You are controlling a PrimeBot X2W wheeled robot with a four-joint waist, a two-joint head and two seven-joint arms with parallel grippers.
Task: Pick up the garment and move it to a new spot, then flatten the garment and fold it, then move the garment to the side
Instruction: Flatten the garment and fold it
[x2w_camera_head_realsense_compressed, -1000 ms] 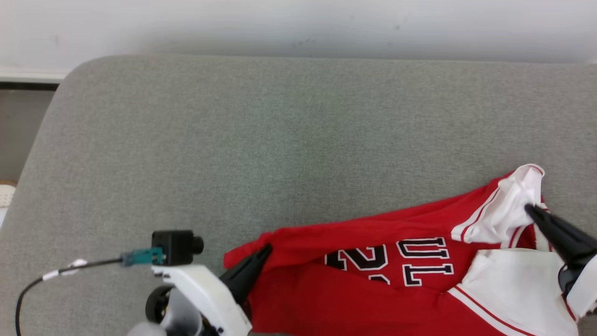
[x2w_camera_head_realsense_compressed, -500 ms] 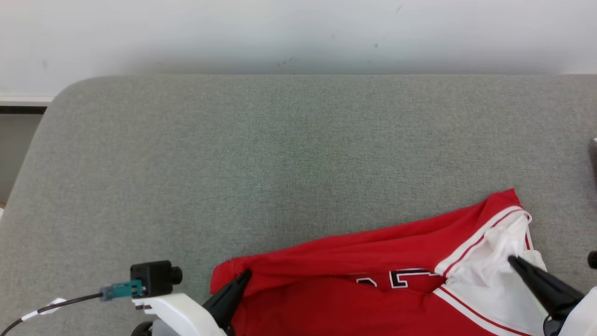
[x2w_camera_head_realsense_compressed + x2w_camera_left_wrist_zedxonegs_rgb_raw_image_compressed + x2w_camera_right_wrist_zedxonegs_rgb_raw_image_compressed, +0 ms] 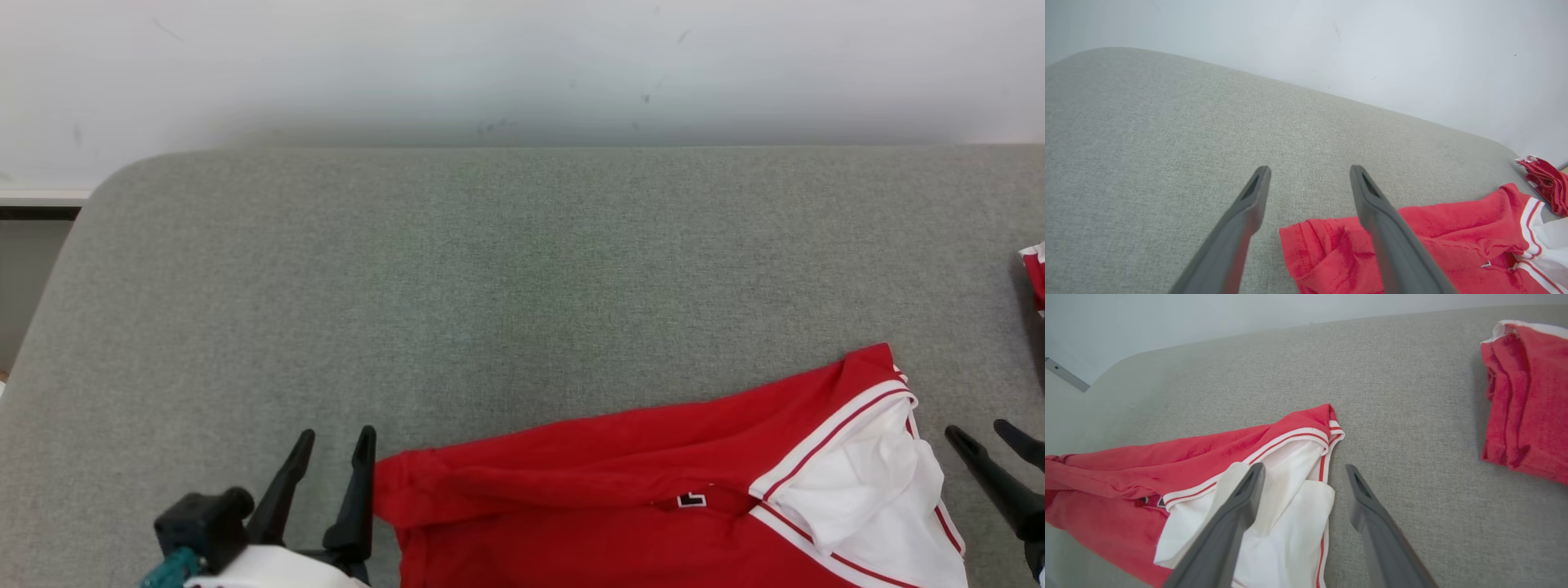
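Both grippers had just let go. The left gripper [image 3: 336, 437] and right gripper [image 3: 976, 429], clamped on the garment's ends a second before, stood with jaws wide and empty. The garment [image 3: 620, 482] lay stretched on the cushion [image 3: 490, 286] between them, its red corner just right of the left fingers and its white sleeve just left of the right ones. The move looked done; flattening seemed next. A folded red pile [image 3: 1523, 396] lay well right of the right gripper, on the same cushion.

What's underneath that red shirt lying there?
The grey cushion lies under the shirt. Only a corner of a black print peeks out from under the shirt's folded-over top layer; anything else beneath the cloth is hidden.
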